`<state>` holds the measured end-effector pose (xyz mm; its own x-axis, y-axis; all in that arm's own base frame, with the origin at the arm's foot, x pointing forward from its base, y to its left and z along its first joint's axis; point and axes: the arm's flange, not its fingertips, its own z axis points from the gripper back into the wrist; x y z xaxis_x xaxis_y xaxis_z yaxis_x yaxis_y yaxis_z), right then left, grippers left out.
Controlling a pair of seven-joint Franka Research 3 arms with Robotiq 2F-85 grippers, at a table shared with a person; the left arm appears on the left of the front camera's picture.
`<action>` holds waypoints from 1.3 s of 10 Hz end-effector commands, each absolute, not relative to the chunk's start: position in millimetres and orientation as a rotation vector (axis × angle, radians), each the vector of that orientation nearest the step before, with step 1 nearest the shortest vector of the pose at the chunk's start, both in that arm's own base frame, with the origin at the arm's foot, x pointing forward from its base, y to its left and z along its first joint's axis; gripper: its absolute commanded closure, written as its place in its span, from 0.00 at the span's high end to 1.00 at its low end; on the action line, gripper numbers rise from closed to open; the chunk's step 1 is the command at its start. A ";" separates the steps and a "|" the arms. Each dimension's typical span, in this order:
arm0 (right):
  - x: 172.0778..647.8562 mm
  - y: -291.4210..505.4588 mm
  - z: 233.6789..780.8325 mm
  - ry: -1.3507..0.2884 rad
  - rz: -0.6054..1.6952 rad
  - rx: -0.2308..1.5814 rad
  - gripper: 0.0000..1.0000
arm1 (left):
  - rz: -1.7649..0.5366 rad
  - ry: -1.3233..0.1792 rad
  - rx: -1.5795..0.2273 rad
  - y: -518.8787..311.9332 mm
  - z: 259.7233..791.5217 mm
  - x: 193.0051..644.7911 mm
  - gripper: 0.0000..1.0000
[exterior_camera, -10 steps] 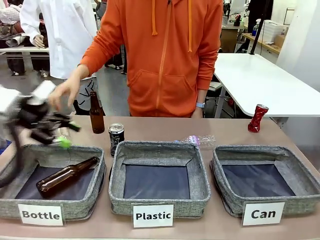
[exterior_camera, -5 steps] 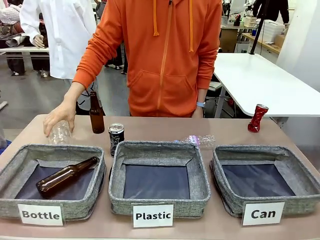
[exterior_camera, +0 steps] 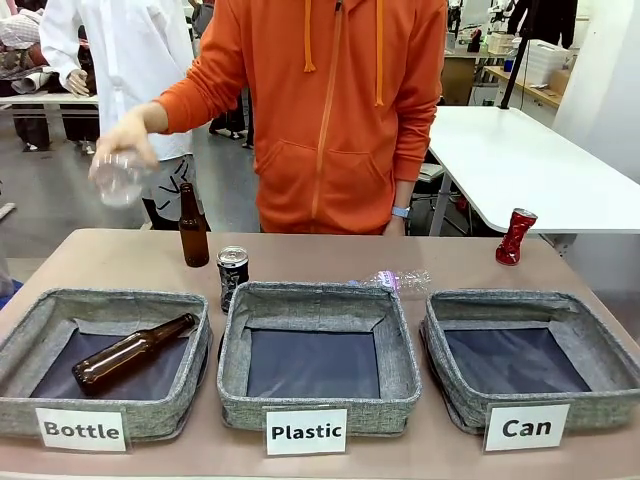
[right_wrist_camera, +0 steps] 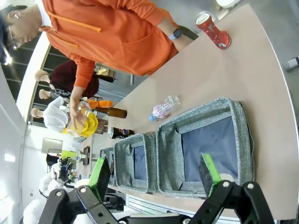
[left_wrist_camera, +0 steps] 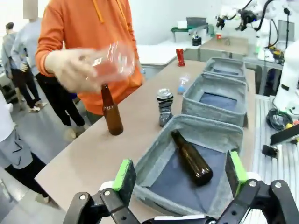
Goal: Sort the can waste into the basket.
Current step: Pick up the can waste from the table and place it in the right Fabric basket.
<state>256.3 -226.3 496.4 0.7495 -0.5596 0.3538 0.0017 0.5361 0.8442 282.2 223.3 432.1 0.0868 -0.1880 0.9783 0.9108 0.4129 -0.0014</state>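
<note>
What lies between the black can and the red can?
Front view: a crushed clear plastic bottle lies between the black can and the red can.

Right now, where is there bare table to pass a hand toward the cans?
Bare table lies behind the Bottle basket, left of the upright brown bottle. Another free strip runs between the crushed plastic bottle and the red can, behind the empty Can basket. Crowded: the black can, between that bottle and the Plastic basket.

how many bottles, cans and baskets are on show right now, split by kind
brown glass bottles: 2
clear plastic bottles: 2
cans: 2
baskets: 3
total: 9
</note>
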 end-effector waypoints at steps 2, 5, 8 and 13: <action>258.1 -227.2 496.7 -0.690 -0.342 0.971 1.00 | -0.966 -1.163 -0.779 199.6 440.2 337.7 1.00; 258.1 -227.2 496.7 -0.690 -0.342 0.971 1.00 | -0.984 -1.097 -0.811 184.1 448.7 381.5 1.00; 258.1 -227.2 496.7 -0.690 -0.342 0.971 1.00 | -1.038 -1.134 -0.799 133.9 436.0 412.5 1.00; 258.1 -227.2 496.7 -0.690 -0.342 0.971 1.00 | -1.289 -0.939 -0.748 -5.6 424.7 511.2 1.00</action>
<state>256.4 -226.0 496.8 0.7491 -0.5594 0.3550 0.0002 0.5361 0.8442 489.1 -15.9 425.6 0.0208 -0.4185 0.9080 0.9843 0.1679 0.0548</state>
